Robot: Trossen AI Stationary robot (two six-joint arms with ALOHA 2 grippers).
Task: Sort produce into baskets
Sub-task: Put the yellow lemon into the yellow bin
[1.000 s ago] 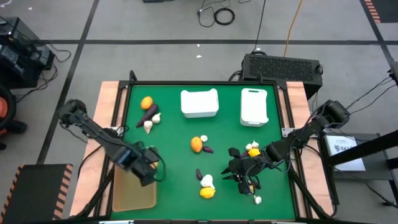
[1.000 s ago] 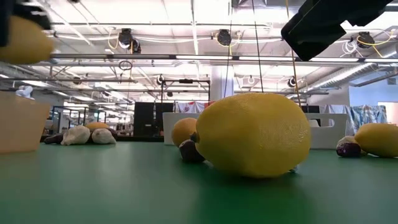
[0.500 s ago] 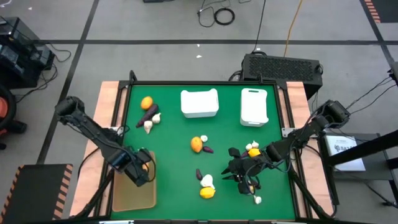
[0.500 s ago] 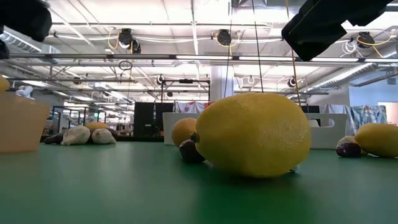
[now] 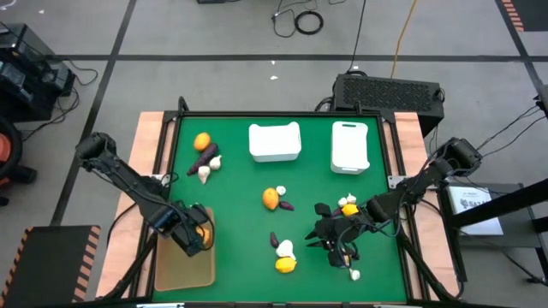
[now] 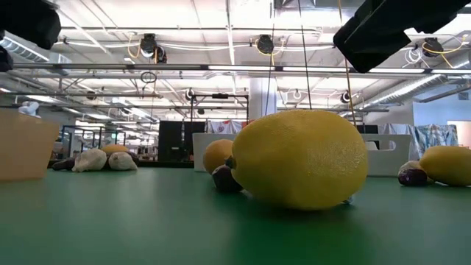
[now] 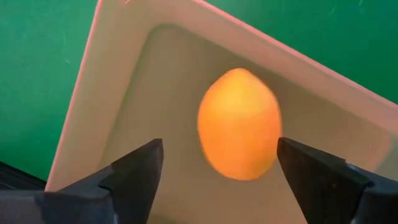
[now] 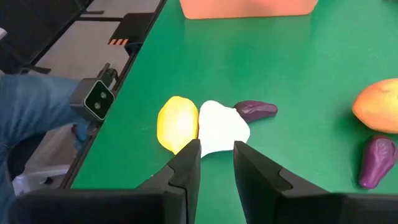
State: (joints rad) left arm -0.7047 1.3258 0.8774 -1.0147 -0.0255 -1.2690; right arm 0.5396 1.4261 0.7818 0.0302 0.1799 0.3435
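1. The left gripper (image 7: 217, 171) is hovering over the tan tray (image 5: 175, 265) at the near left, its fingers wide apart around an orange fruit (image 7: 239, 124). The fruit is smooth and oval, and it is lying inside the tray.
2. The right gripper (image 8: 216, 158) is waiting at the near right, its fingers a little apart and holding nothing.
3. Two white bins (image 5: 274, 141) are standing at the far side.
4. On the mat I am counting two more orange fruits, three yellow ones and several purple and white pieces.
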